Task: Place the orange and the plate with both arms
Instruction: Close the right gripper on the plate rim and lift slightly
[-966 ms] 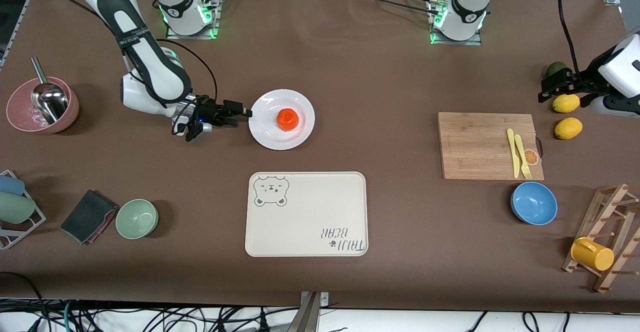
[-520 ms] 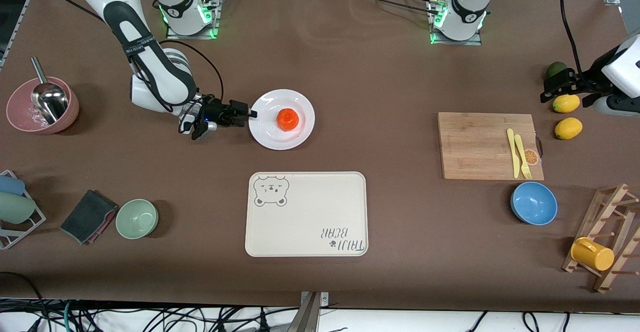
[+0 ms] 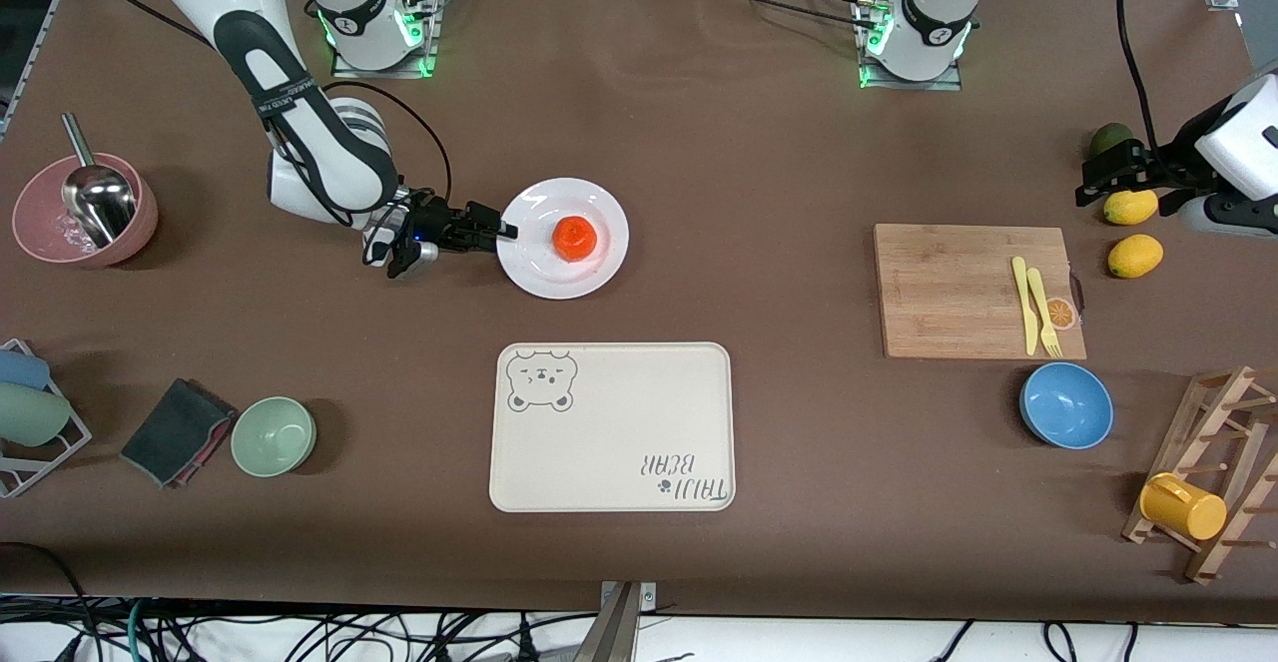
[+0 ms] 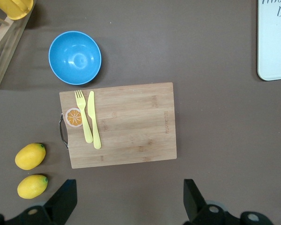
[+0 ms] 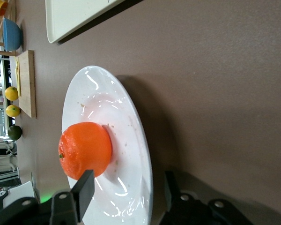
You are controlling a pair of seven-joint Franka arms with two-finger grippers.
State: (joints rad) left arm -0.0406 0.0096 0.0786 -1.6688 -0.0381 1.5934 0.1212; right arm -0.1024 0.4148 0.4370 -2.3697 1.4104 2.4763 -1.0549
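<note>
1. The right gripper [image 3: 496, 231] is low at the edge of the plate [image 3: 529, 273], on the side toward the right arm's end of the surface. Its fingers are apart, one above the rim and one below it, and I see no squeeze yet.
2. The orange [image 3: 575, 238] sits in the middle of the plate. The plate lies flat on the surface, farther from the front camera than the bear tray [image 3: 611, 432].
3. I think the step now is to pinch the rim. It should close softly and firmly, because the plate looks shiny and may slip.
4. When it lifts, the plate should stay flat. If it tips, the round orange could roll off.
5. The top finger is close to the orange. It should not bump it.
6. The left gripper [image 3: 1093, 181] waits, opened wide and holding nothing, up over the lemons [image 3: 1130, 206] at the left arm's end.
7. The brown surface has much else on it: a wooden board [image 3: 958, 293], a blue bowl [image 3: 1066, 404] and a green bowl [image 3: 274, 435]. Between plate and tray, though, nothing is in the way.
</note>
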